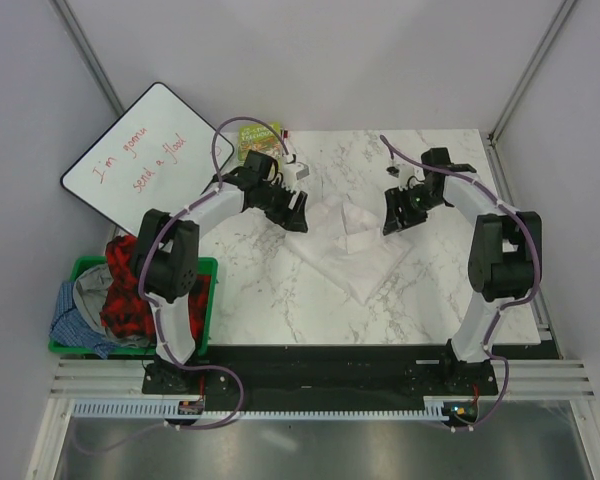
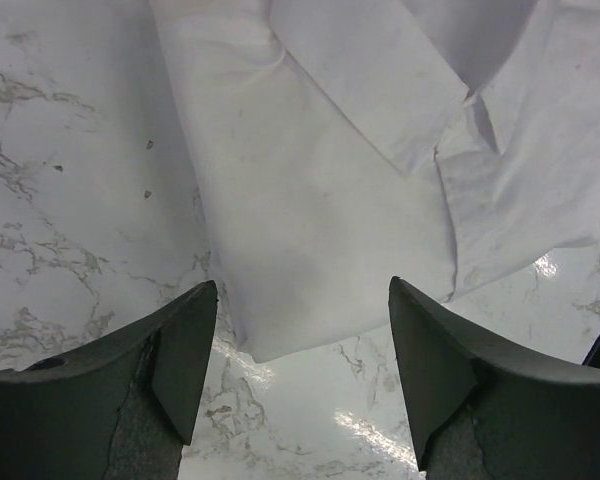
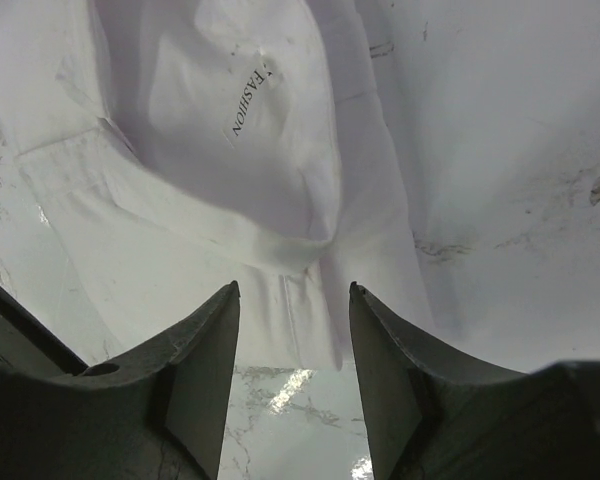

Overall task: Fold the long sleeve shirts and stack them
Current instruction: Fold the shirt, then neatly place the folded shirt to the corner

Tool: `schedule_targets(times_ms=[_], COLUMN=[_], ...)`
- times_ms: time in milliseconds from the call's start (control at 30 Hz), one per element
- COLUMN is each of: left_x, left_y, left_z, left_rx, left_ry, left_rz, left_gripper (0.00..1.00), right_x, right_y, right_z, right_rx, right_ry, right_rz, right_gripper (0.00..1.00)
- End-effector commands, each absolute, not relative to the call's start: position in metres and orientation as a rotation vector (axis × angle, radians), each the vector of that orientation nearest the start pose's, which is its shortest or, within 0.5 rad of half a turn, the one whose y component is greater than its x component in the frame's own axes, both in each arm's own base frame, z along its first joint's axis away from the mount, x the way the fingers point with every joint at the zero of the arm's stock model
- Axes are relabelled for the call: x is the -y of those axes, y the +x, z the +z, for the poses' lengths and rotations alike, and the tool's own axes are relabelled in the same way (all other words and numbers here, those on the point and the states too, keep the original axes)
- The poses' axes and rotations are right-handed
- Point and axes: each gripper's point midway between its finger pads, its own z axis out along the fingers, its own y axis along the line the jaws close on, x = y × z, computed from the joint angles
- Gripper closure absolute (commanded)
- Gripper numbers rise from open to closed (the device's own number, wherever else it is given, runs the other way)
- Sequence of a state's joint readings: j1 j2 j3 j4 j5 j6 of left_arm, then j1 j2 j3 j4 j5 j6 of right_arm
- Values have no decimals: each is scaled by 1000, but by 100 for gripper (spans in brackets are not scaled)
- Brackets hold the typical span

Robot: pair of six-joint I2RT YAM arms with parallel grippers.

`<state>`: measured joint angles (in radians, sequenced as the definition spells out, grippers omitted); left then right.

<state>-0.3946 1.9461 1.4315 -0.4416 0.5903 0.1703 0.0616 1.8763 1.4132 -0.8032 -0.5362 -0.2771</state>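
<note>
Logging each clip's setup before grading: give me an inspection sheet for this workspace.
Surface: glossy white marble table.
Job's things: white shirt lies part-folded at the centre, collar showing.
Clutter: green book at the far edge; green bin of bunched clothes off the left side.
Grippers: left gripper and right gripper both open and empty, at opposite sides of the shirt.
Cables: purple cables run along both arms.
Surroundings: whiteboard with red writing, far left; plain white walls.
</note>
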Motion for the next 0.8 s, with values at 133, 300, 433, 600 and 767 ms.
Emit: schedule_targets(times_ms=[133, 300, 433, 600, 767], left_x=[259, 256, 252, 251, 254], left_y=[411, 412, 411, 410, 404], left_z=[98, 100, 103, 110, 103], left_rx=[-2259, -2266, -2265, -2244, -2267], left_ry=[855, 828, 821, 797, 762], left_rz=[-801, -808, -800, -806, -855], left_gripper=[24, 24, 24, 24, 24], right_x=[-108, -103, -103, -79, -58], right_y=[347, 345, 342, 350, 382], right_z=[52, 40, 49, 64, 49], right_rx=[-2707, -2733, -2724, -2713, -2719], right_ry=[-588, -595, -616, -653, -631], right_rz=[802, 768, 766, 595, 442], right_gripper=[46, 53, 81, 100, 100])
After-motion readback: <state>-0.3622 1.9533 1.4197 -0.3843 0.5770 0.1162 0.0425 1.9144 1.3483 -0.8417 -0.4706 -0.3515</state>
